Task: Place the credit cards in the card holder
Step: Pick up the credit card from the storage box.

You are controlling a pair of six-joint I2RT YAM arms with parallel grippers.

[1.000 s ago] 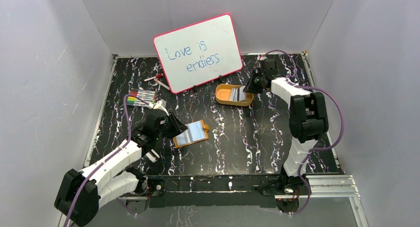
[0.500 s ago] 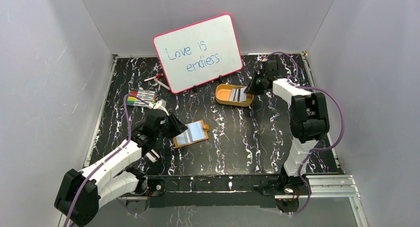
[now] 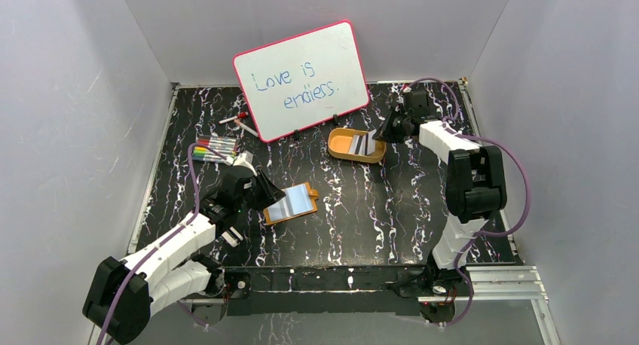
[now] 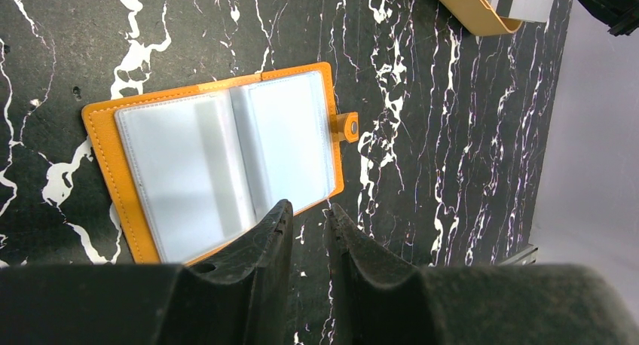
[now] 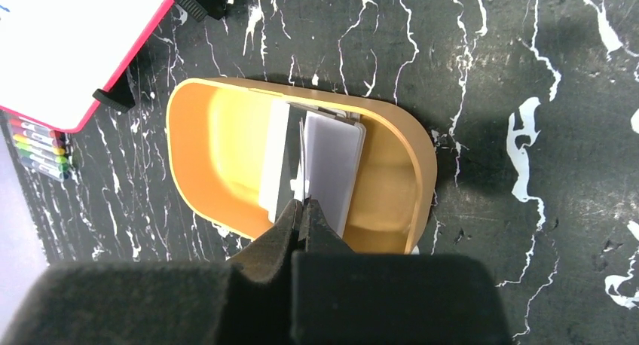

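The orange-tan card holder (image 3: 292, 203) lies open on the table and shows its clear sleeves (image 4: 226, 157). My left gripper (image 3: 265, 188) is at its left edge. In the left wrist view its jaws (image 4: 307, 208) stand a narrow gap apart with nothing between them, one tip over the holder's rim. My right gripper (image 3: 380, 132) is over the right end of the orange oval tray (image 3: 340, 145). It is shut (image 5: 304, 203) on a thin credit card (image 5: 303, 164), seen edge-on. A grey card (image 5: 333, 172) and a white card (image 5: 274, 157) lie in the tray (image 5: 407, 209).
A pink-framed whiteboard (image 3: 301, 80) stands at the back centre on black feet. Several coloured markers (image 3: 215, 148) lie at the left, and a red-capped pen (image 3: 237, 120) lies near the board. White walls enclose the black marbled table on three sides.
My right gripper has shifted slightly to the right and back over the tray. The left arm and the card holder have not moved.
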